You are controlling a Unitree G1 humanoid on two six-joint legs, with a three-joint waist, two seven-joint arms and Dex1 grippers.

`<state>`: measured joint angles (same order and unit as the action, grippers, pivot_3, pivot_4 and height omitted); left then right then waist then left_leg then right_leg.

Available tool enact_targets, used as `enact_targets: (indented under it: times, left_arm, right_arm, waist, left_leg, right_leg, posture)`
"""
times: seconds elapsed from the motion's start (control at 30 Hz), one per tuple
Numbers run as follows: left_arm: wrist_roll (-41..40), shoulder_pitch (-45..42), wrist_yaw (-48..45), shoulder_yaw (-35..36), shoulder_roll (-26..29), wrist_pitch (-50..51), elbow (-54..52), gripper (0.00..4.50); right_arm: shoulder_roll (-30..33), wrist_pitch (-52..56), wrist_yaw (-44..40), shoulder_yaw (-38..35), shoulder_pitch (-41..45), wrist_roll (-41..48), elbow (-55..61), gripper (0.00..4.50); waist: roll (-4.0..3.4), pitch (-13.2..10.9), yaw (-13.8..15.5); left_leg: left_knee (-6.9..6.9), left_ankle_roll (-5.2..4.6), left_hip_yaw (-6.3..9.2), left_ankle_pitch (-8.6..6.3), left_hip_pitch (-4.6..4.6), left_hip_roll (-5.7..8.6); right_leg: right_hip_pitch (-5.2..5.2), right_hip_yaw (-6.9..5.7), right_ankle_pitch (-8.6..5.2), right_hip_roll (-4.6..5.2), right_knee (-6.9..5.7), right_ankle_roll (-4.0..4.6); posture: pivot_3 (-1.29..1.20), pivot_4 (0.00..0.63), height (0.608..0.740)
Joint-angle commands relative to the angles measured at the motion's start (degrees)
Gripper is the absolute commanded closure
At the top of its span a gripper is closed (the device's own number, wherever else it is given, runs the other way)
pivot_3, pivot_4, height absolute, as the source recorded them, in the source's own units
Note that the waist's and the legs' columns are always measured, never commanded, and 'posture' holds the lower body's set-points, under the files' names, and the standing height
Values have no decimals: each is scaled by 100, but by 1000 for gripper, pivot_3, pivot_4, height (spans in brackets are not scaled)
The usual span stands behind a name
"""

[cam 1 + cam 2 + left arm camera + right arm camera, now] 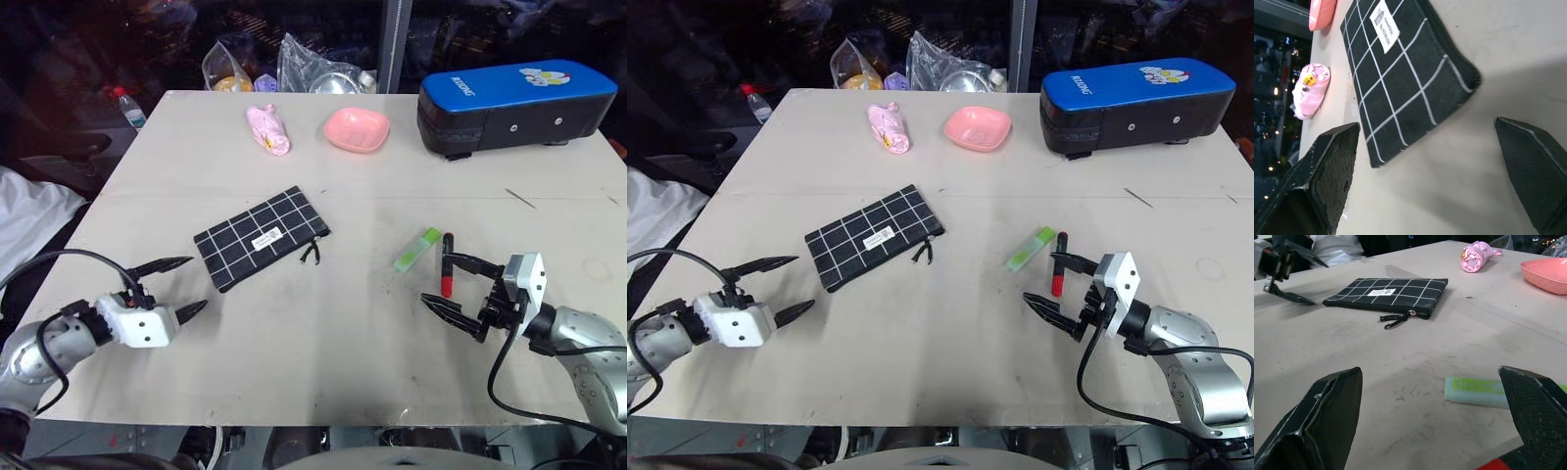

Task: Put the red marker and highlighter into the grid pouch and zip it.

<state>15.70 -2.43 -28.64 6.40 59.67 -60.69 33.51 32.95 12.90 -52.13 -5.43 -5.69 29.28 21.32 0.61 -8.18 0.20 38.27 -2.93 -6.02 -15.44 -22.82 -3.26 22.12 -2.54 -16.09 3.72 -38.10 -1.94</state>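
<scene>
We see the grid pouch point(261, 238) lying flat on the tabletop point(323, 333), a little left of the frame's middle, tilted so its zipper end points toward the lower right, with the dark pull point(313, 253) trailing off that corner. Its zipper looks closed, though we cannot be sure.

The highlighter point(416, 249) and the red marker point(447, 264) lie side by side on the bare tabletop at the right of centre, well apart from the pouch; the highlighter sits to the left of the marker.

Our right hand point(451, 284) is at the lower right, fingers spread wide and holding nothing, with the marker's red end between the two fingertips in the head view. In the right wrist view the highlighter lies between the fingers point(1327, 421).

Our left hand point(174, 287) is at the lower left, its fingers also wide apart and empty, just beside the pouch's lower-left corner without touching it.

Along the far edge sit a pink bowl point(357, 129), a pink rolled bundle point(267, 129) and a blue-and-black case point(517, 103).
</scene>
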Motion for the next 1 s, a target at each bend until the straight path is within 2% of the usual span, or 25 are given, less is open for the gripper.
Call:
enact_targets:
  times: [0.03, 0.2, 0.53, 0.77, 1.0]
  left_arm:
    - [349, -444, 206, -231, -16, 36, 364, 26]
    - [531, -1302, 165, -855, -294, -166, 828, 26]
    - [850, -2173, 397, -1399, -539, -577, 1364, 26]
    - [1631, -2575, 1379, -1466, -726, -648, 1157, 26]
    - [2551, -2876, 2682, -1572, -1113, 108, 830, 26]
  right_arm:
    - [14, -100, 26, -81, 42, 24, 157, 0]
    - [-1, -133, -23, -78, 65, 105, 256, 0]
    - [-45, 30, 166, 8, 223, 178, 597, 0]
    - [-114, 46, 256, 90, 298, 143, 616, 0]
    - [-178, -13, 308, 121, 223, 80, 602, 0]
  waist:
    - [0, 0, 41]
    - [0, 0, 75]
    - [0, 1, 65]
    - [0, 0, 67]
    - [15, -8, 45]
  left_leg:
    - [1, 0, -1, 0, 0, -1]
    - [4, 0, -4, 0, 0, 0]
    - [5, 0, -7, 0, 0, 1]
    - [5, 0, -6, 0, -3, 2]
    - [7, 0, -5, 1, -7, 1]
  right_leg:
    - [0, 2, 0, -1, 0, 0]
    - [0, 4, 0, -5, -2, -1]
    - [0, 7, 2, -7, -2, -5]
    - [1, 6, 4, -7, -1, -8]
    - [2, 7, 10, -11, -1, -20]
  posture:
    - [0, 150, 740]
    - [0, 150, 740]
    - [0, 150, 740]
    - [0, 150, 740]
    - [0, 150, 740]
